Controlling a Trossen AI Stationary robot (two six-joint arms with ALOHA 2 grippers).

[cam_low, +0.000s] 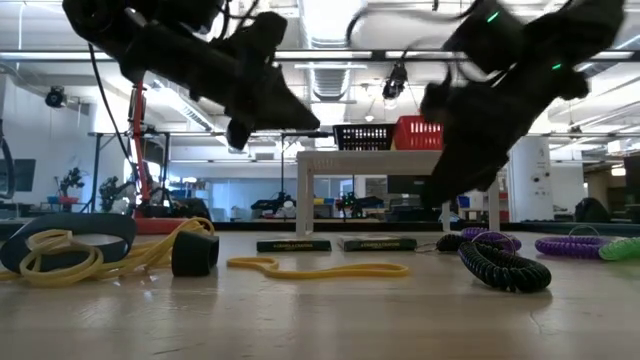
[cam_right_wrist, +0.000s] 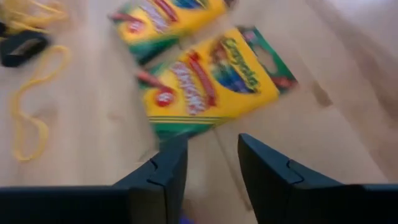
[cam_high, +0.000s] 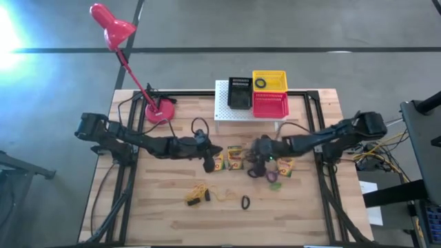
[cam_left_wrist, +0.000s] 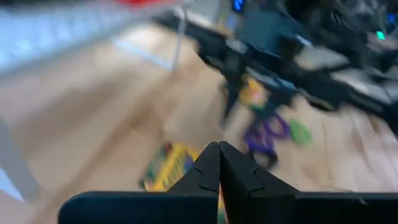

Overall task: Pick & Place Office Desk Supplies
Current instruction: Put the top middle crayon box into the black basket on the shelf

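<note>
Three yellow-and-green crayon boxes (cam_high: 218,162), (cam_high: 236,158), (cam_high: 284,165) lie flat mid-table. A purple ring (cam_high: 271,176) and a green ring (cam_high: 275,186) lie just nearer, and a black ring (cam_high: 244,202) lies toward the near edge. The yellowish rubber-band tangle (cam_high: 196,194) with its black piece (cam_low: 195,253) is at near left. My right gripper (cam_right_wrist: 211,168) hangs open above the table, just short of the middle crayon box (cam_right_wrist: 208,81). My left gripper (cam_left_wrist: 219,168) is shut and empty, raised beside the left crayon box (cam_left_wrist: 168,165).
A white perforated stand (cam_high: 224,110) at the far edge carries a black basket (cam_high: 239,91), a yellow basket (cam_high: 269,80) and a red basket (cam_high: 270,105). A red desk lamp (cam_high: 160,110) stands at far left. Bare wood lies along the near edge.
</note>
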